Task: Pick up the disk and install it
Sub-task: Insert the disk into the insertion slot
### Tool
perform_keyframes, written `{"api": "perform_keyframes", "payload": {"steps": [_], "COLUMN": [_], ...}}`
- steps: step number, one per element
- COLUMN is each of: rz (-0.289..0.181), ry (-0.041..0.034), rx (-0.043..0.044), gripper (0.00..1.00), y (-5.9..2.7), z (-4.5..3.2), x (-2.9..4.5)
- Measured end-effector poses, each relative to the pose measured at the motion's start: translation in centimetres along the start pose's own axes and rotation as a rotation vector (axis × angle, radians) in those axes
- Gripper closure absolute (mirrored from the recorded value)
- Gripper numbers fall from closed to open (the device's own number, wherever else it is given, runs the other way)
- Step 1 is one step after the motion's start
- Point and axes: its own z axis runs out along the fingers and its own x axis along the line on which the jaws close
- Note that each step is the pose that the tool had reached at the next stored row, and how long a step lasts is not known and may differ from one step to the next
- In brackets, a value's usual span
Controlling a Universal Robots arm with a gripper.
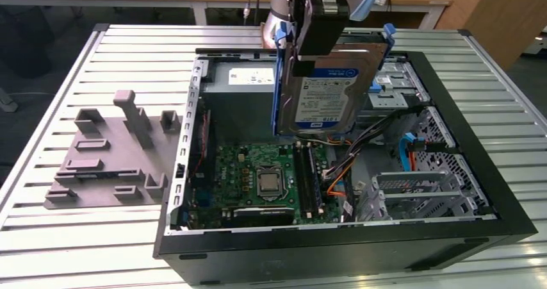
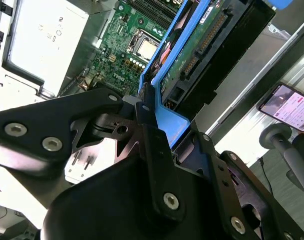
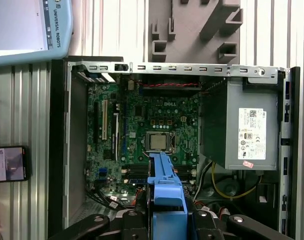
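Observation:
The disk [image 1: 318, 93], a silver drive with a white-and-blue label in a blue carrier frame, hangs on edge above the open computer case [image 1: 342, 241]. My gripper [image 1: 318, 26] is shut on its upper end. The lower edge of the disk is over the motherboard [image 1: 261, 173], clear of the case floor. In the second wrist view the black fingers [image 2: 152, 145] clamp the blue carrier [image 2: 169, 122], and the disk's circuit-board underside [image 2: 192, 55] faces sideways. The first wrist view has the carrier's end [image 3: 166, 185] between the fingers, over the motherboard [image 3: 152, 125].
A grey power supply box [image 1: 239, 84] sits at the far end of the case. A grey metal drive cage [image 1: 414, 189] with a blue latch [image 1: 408, 145] fills the exterior view's right side. A grey moulded fixture [image 1: 111, 154] lies on the slatted table. A phone [image 3: 9, 163] rests beside the case.

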Motion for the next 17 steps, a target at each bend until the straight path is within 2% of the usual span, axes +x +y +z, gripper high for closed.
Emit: {"api": "perform_keyframes", "payload": {"steps": [8, 10, 14, 17], "rz": [0.0, 0.0, 0.0, 0.0], "ry": [0.0001, 0.0002, 0.0001, 0.0003], "rx": [0.0, -0.0002, -0.002, -0.0022], "gripper": [0.64, 0.64, 0.64, 0.64], "y": [-0.09, -0.58, -2.1, -2.24], "z": [-0.01, 0.0, 0.02, 0.06], "x": [1.0, 1.03, 1.06, 1.13]}}
